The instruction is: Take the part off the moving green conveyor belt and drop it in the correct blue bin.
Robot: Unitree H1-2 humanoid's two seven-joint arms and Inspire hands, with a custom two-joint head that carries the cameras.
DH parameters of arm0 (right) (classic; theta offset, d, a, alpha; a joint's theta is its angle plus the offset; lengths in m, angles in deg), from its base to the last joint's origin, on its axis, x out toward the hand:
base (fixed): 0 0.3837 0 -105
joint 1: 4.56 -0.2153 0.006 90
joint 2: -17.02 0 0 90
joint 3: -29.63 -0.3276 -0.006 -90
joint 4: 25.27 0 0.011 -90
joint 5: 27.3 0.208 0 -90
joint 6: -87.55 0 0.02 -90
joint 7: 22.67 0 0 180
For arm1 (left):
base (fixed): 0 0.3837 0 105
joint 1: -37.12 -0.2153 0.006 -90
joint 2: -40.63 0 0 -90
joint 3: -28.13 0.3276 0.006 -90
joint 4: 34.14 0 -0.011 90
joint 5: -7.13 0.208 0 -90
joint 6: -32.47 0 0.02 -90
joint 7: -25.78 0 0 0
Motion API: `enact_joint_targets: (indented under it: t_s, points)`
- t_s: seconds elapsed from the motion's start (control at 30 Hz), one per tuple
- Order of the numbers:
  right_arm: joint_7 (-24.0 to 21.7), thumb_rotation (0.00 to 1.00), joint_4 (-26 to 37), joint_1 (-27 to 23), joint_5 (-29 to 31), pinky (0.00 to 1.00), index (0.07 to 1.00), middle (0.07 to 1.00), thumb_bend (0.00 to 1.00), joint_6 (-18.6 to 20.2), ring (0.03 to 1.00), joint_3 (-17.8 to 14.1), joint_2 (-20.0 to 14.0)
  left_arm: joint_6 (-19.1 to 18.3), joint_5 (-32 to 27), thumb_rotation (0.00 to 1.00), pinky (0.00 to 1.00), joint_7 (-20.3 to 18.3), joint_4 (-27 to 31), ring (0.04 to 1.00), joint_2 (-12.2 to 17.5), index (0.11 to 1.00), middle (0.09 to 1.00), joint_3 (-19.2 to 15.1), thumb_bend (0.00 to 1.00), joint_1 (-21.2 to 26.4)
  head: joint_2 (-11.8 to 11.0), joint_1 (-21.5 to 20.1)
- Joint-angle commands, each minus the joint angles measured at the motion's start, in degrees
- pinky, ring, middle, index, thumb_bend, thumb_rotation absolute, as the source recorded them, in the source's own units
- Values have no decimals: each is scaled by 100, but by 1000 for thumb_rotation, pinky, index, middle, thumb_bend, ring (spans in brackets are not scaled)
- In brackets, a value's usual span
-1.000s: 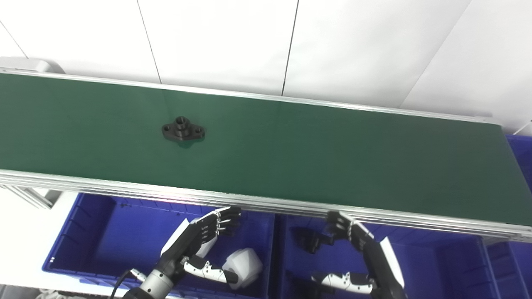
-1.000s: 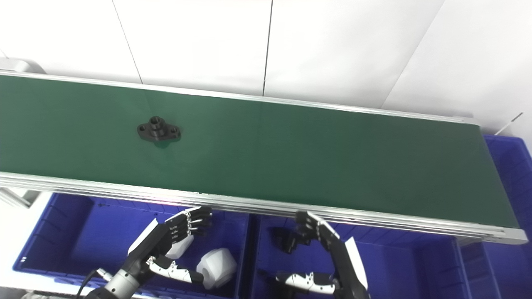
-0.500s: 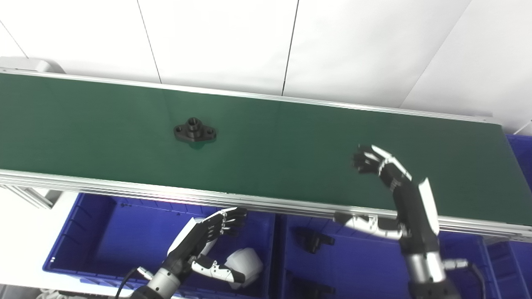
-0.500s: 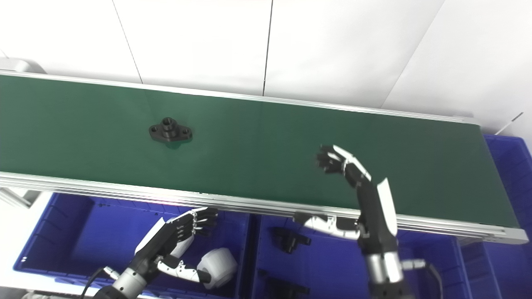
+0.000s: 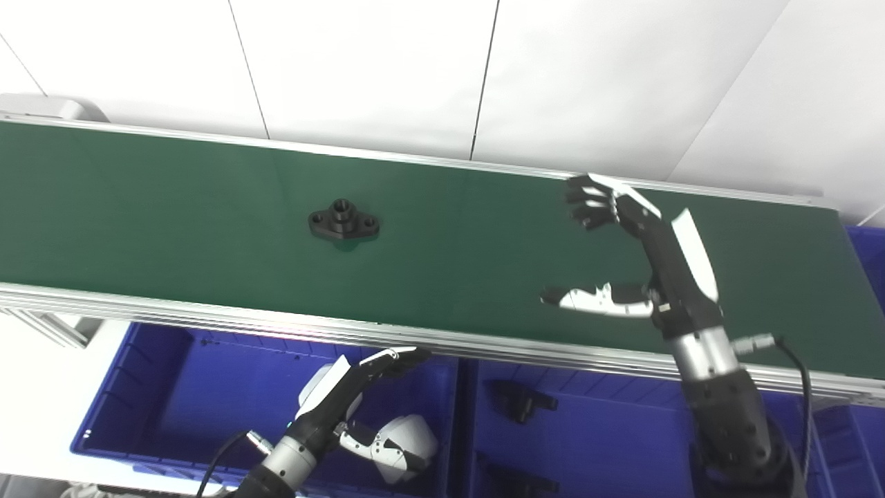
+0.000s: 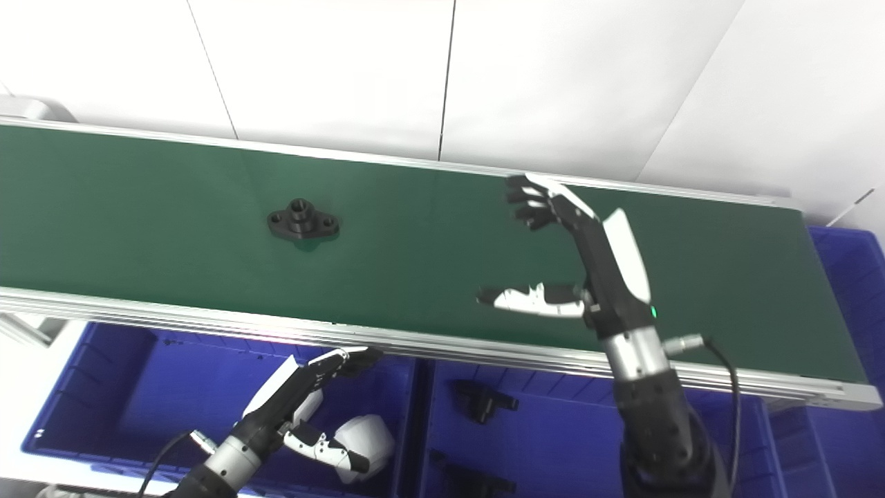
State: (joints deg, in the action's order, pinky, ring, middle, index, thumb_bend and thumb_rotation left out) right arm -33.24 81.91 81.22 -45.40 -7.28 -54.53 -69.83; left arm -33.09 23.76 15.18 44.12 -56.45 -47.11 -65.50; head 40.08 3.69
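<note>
A black flanged part (image 5: 343,223) lies flat on the green conveyor belt (image 5: 173,200), left of the frame's centre. Well apart from it, toward the right, the right hand (image 5: 643,256) hangs above the belt, fingers spread wide and holding nothing. At the lower left, the left hand (image 5: 349,391) is over a blue bin (image 5: 138,387) containing a white part (image 5: 404,446), fingers extended and empty.

Conveyor belt (image 5: 173,207): plain dark green, silver rails. Part (image 5: 343,225) on belt: black. Bins below belt, left bin (image 5: 138,387) and right bin (image 5: 608,429): solid blue. Object (image 5: 408,443) in left bin: white. Pieces (image 5: 520,401) in right bin: black. Right hand (image 5: 643,256), left hand (image 5: 359,387): black with white panels. Wall (image 5: 387,62) behind belt: white, thin dark seams.
</note>
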Motion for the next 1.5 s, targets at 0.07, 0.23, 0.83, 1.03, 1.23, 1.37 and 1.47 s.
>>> enact_joint_targets:
  t_s: [0.07, 0.23, 0.83, 1.03, 1.23, 1.37, 1.47]
  points:
    - [-118, 156, -145, -480, -253, 649, 775, 731, 813, 226, 694, 157, -76, 216, -9, 147, 787, 119, 16, 820, 76, 797, 830, 58, 897, 87, -10, 10]
    - [-210, 142, -557, -987, -700, 657, 783, 721, 825, 409, 703, 356, -118, 197, -110, 187, 803, 71, -22, 831, 110, 801, 834, 108, 904, 123, -45, 19]
    - [-99, 150, -2245, -2238, -1454, 627, 804, 728, 855, 431, 690, 1038, 141, 218, -166, 181, 774, 135, -176, 803, 165, 798, 809, 150, 897, 250, -149, -148]
    - [-66, 138, -2726, -2459, -1530, 631, 805, 726, 859, 475, 690, 1183, 225, 229, -246, 173, 767, 122, -234, 796, 164, 796, 802, 181, 899, 287, -191, -205]
    - [-161, 164, -3136, -2679, -1602, 637, 847, 770, 869, 624, 710, 1335, 336, 214, -302, 193, 779, 9, -244, 811, 204, 805, 816, 248, 901, 328, -205, -212]
    - [-159, 159, -3447, -2837, -1627, 659, 847, 791, 881, 593, 736, 1436, 389, 238, -350, 192, 786, 35, -270, 812, 222, 803, 815, 299, 900, 351, -209, -207]
    - [-151, 154, -3640, -2940, -1634, 673, 839, 801, 887, 562, 754, 1496, 425, 239, -360, 197, 792, 42, -300, 815, 226, 800, 813, 316, 903, 372, -204, -213]
